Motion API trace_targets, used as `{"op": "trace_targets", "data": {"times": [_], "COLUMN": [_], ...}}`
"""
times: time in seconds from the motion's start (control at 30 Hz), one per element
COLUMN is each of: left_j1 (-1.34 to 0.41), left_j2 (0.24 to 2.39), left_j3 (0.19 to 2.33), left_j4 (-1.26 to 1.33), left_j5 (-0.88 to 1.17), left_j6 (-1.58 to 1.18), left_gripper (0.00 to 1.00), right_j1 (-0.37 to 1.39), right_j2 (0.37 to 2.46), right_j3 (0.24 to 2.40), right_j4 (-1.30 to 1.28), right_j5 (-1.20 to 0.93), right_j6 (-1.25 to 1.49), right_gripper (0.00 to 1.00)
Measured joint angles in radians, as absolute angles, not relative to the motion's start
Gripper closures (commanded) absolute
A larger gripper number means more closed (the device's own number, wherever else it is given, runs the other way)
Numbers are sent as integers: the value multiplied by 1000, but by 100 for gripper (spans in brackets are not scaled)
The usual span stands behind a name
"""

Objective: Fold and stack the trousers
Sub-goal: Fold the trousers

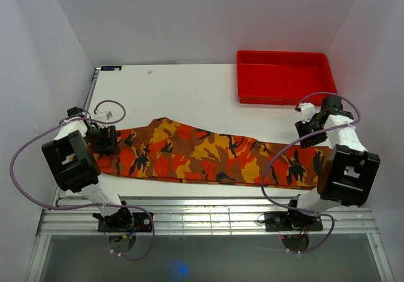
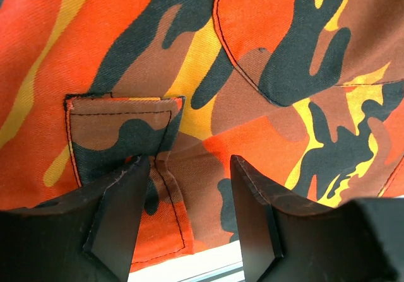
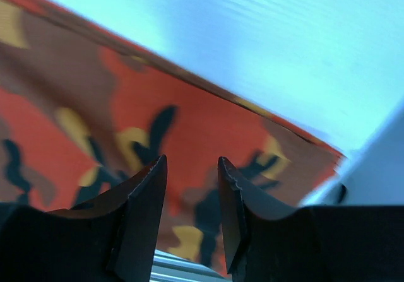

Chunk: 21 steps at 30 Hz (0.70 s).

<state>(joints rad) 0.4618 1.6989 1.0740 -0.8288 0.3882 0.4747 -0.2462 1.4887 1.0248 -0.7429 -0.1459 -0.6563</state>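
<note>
Overhead view: the trousers (image 1: 202,156) lie flat and stretched left to right along the near part of the desk (image 1: 189,93), with the wider waist end at the left and the leg ends at the right. A red tray (image 1: 284,77) sits at the far right corner, apart from the cloth. A small dark tag (image 1: 110,68) at the far left corner is too small to read.

Left arm: reaches in from the left edge, with the left fingers (image 1: 104,142) over the waist end. Only the wrist view shows the stitching, a sewn patch (image 2: 120,130) and a curved pocket seam (image 2: 252,74). The left fingers (image 2: 123,206) stand apart above the cloth with nothing pinched.

Right arm: bent inward over the leg end, right fingers (image 1: 309,130) pointing down. The wrist view is blurred. The right fingers (image 3: 142,200) are parted by a narrower gap with nothing between them, and the cloth edge (image 3: 265,115) shows against the pale desk.
</note>
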Motion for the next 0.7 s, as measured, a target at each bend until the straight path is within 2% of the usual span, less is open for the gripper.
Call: {"op": "trace_targets", "data": {"times": [0.27,0.5,0.7], "left_j1": [476,477,477], "left_j2": [1690,1676,1676], "left_j3": [1054,1040,1040], "left_j4": [-795,-783,-783], "left_j5": [388,387,387], "left_j6": [474,471,470], "left_gripper": [35,35,35], "right_j1": [-465,-476,-491], "right_j2": [1601,1723,1736], "right_j3": [1174,1178,1178], "right_j4": [-717,-678,-646], "right_j5": [-97,-90,-72], "right_j6": [-689,-656,-638], "right_gripper": [54,46,39]}}
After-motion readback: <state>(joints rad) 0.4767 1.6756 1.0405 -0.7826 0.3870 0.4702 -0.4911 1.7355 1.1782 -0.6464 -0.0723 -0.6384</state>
